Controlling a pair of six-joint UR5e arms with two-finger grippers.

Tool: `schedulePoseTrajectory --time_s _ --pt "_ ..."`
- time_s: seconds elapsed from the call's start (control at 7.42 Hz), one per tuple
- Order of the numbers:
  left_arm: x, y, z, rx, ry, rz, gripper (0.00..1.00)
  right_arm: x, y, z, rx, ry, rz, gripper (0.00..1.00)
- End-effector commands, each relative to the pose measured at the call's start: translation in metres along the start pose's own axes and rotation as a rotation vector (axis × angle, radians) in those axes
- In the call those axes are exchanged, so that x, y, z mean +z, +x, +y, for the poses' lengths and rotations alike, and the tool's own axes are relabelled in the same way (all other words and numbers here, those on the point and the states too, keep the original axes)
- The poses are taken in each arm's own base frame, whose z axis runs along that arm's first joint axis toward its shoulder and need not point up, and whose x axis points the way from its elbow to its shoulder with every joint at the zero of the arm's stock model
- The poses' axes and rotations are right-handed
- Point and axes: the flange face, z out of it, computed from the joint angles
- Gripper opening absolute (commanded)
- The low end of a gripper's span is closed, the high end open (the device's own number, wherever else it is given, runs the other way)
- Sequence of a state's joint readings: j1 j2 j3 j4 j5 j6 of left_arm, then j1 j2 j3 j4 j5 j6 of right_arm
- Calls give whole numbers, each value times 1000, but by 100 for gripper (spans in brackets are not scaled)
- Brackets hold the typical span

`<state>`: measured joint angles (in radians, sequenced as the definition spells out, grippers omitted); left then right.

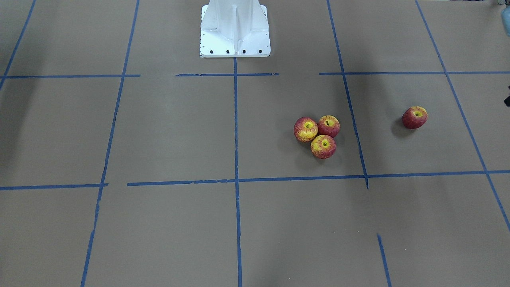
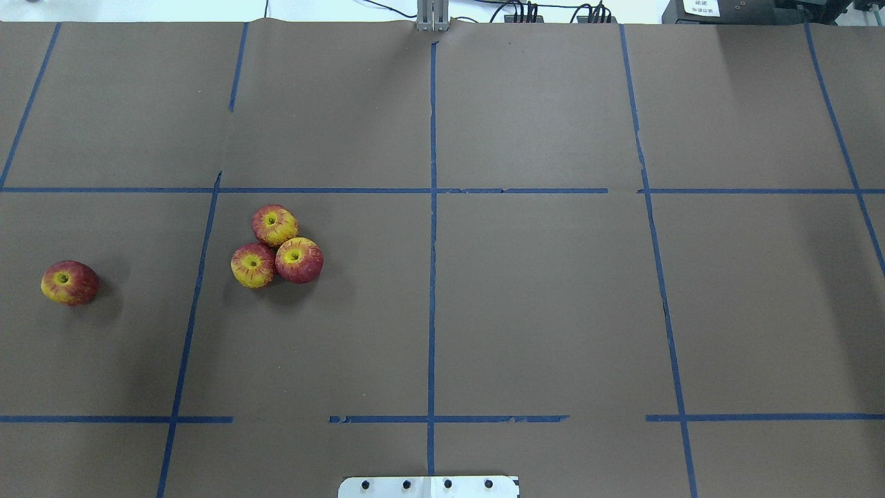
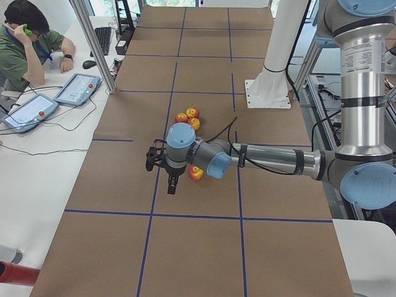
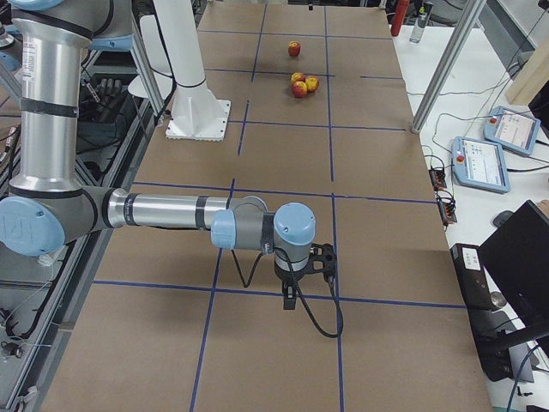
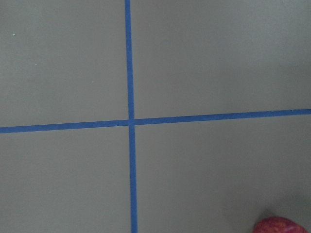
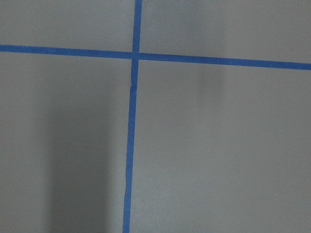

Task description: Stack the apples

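The table (image 2: 539, 311), covered in brown paper and crossed by blue tape lines (image 2: 431, 277), fills both the overhead and front-facing views. Neither shows a whole arm, only the white robot base (image 1: 235, 30) at top centre of the front view and a sliver of the left arm at its right edge. The arms appear mainly in the two side views.

In the left side view the left arm (image 3: 272, 161) stands as an upright column at the right edge. Its forearm reaches level across the middle of the frame, with the wrist bent down over the table. In the right side view the right arm (image 4: 163, 211) is posed the same way, coming in from the left edge.

The left gripper (image 3: 172, 183) points down at mid-frame. The right gripper (image 4: 290, 298) hangs low at centre, over a tape line. Both grippers' fingers are apart. Neither visibly holds anything.

A cluster of three apples (image 2: 275, 250) sits left of centre in the overhead view, touching one another, stem dimples up. The lone apple (image 2: 69, 282) lies well apart near the left edge. In the left side view it is partly hidden behind the left wrist. The left wrist camera catches only a red sliver in its lower right corner. The right wrist camera shows only paper and tape.
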<state>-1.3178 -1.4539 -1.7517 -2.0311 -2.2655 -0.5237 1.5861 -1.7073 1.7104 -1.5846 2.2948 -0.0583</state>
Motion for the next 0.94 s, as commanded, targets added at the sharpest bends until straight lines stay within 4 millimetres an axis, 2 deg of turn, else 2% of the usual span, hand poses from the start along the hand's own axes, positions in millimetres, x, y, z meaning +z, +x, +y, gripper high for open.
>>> schedulePoseTrajectory --time_s 0.0,0.27,0.4,0.81 --pt "48 53 18 -57 12 9 100 0 0 0 0 0 0 100" --pt "84 85 38 -89 -15 -19 100 0 0 0 0 0 0 100" --pt "93 93 44 -103 -15 -34 100 0 0 0 0 0 0 100" --pt "99 108 49 -86 -7 -31 100 0 0 0 0 0 0 100"
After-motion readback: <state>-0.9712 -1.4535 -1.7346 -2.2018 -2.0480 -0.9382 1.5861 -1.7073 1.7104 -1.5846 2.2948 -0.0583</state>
